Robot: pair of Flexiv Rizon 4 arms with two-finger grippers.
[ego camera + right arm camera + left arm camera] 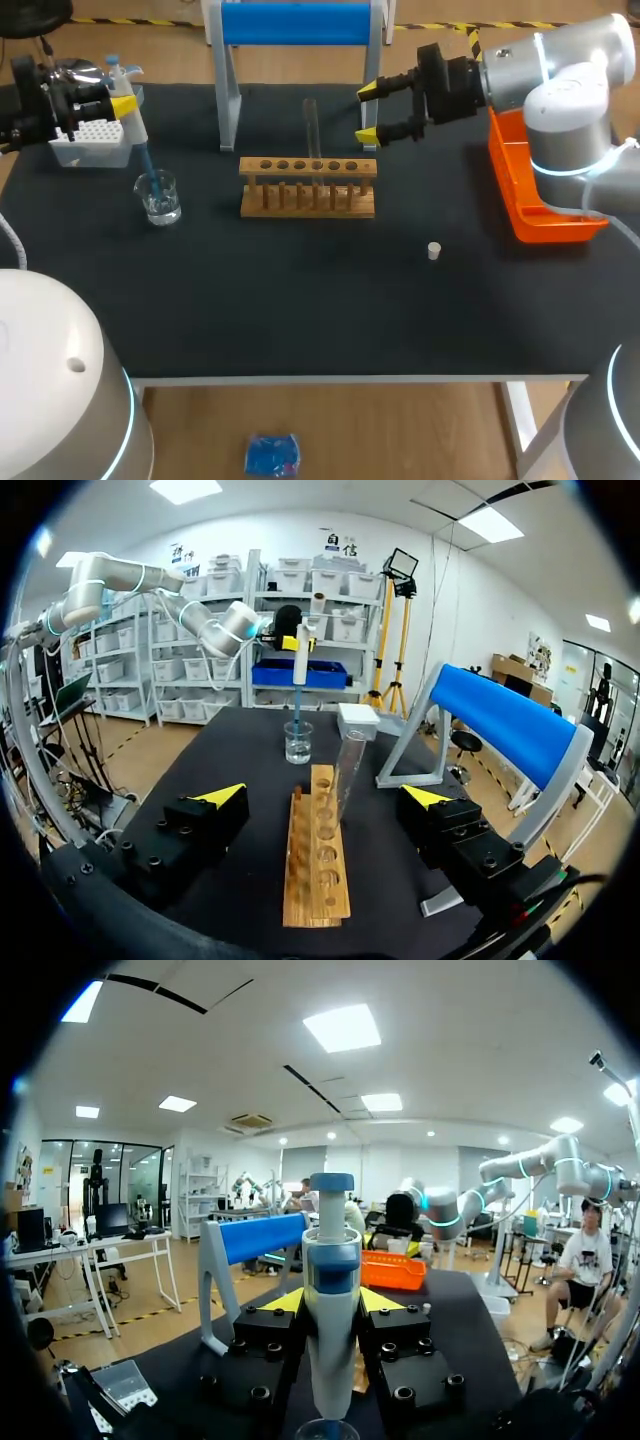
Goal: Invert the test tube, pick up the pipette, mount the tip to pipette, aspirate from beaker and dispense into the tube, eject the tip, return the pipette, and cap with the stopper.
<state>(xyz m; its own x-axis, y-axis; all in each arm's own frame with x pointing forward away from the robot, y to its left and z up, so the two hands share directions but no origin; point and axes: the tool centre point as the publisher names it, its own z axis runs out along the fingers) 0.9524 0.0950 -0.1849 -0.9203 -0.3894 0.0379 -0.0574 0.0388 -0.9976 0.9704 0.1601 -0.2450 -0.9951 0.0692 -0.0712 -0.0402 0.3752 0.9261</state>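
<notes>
Black-topped table [300,320] in a brightly lit workroom.
The table has a dark matte top, a pale front edge and a white leg [520,420]. A tan wood-look floor [400,430] lies beneath and behind it. Rectangular ceiling lights [342,1027] glow on a white ceiling [200,1045].

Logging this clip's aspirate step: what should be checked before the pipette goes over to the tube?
1. left gripper shut on pipette: ok.
2. tip mounted and dipped in beaker: ok.
3. Liquid drawn into tip: cannot tell.
4. test tube upright in rack: ok.
5. right gripper open, apart from test tube: ok.
6. stopper lying loose, untouched: ok.
</notes>
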